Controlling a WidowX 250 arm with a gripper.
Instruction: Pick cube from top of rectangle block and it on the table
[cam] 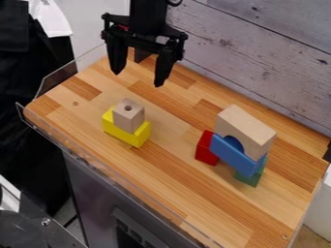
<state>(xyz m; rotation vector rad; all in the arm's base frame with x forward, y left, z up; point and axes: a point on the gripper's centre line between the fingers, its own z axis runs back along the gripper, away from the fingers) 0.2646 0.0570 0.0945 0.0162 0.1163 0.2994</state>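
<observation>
The wooden cube point(128, 116) sits on the yellow block point(126, 130), toward the near left side of the bench point(161, 183). It lies below the end effector point(137, 80) in the camera view, whose fingers hang spread apart and empty.

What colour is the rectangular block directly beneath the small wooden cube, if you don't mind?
The block is yellow, as seen in the camera view.
</observation>
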